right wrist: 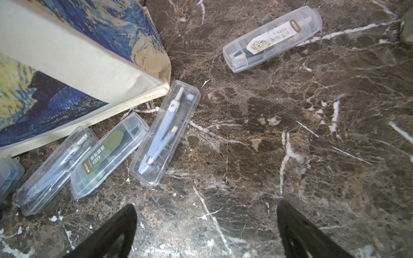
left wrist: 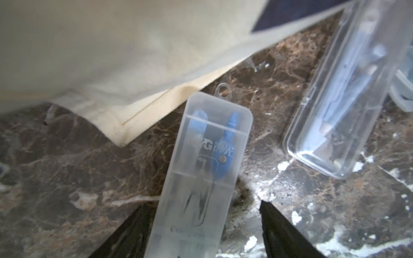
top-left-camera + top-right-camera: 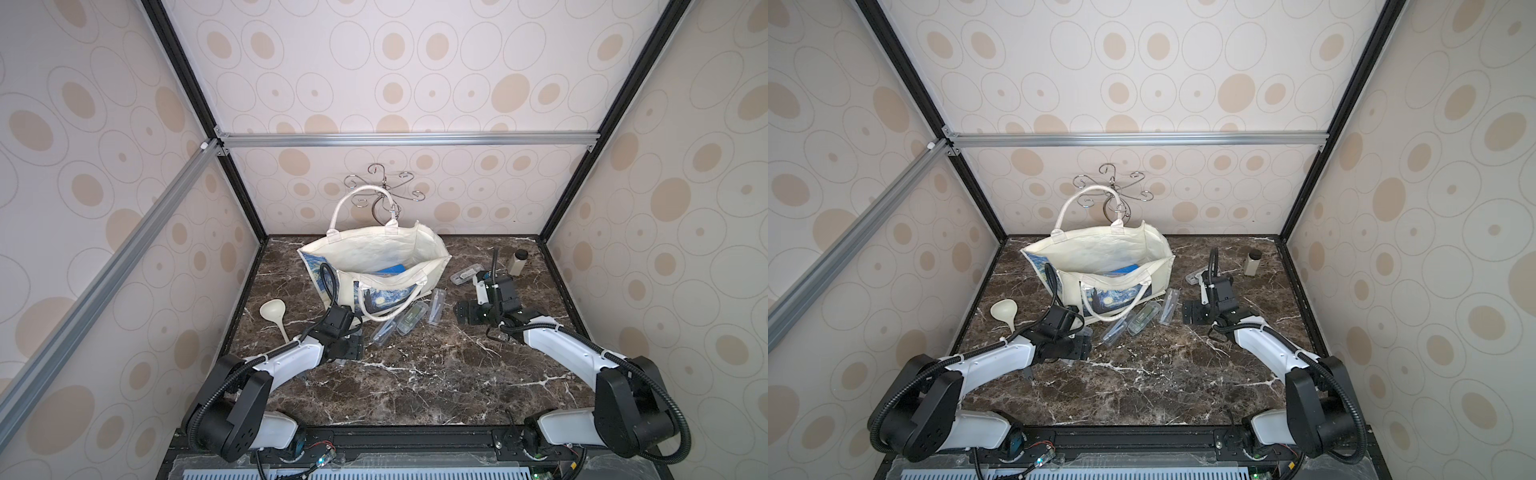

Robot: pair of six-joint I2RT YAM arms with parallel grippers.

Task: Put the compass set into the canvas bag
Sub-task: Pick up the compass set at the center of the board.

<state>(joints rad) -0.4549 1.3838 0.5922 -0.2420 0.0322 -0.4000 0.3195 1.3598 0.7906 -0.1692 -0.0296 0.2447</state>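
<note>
Compass set (image 2: 207, 169), boxed in frosted plastic, lay flat on the marble table (image 1: 290, 134), just beside the canvas bag (image 2: 111, 55).
Left gripper (image 2: 202, 204) straddled it, jaws apart, one finger (image 2: 279, 223) clear of it; right gripper (image 1: 206, 203) hung spread over bare marble.

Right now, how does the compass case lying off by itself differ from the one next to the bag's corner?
The lone compass case has a printed paper label hiding much of its compass; the corner compass case has none, so its pale blue compass shows fully. The lone one lies apart; the corner one ends by the canvas bag, beside other cases. Both are clear plastic boxes flat on the marble table.
</note>
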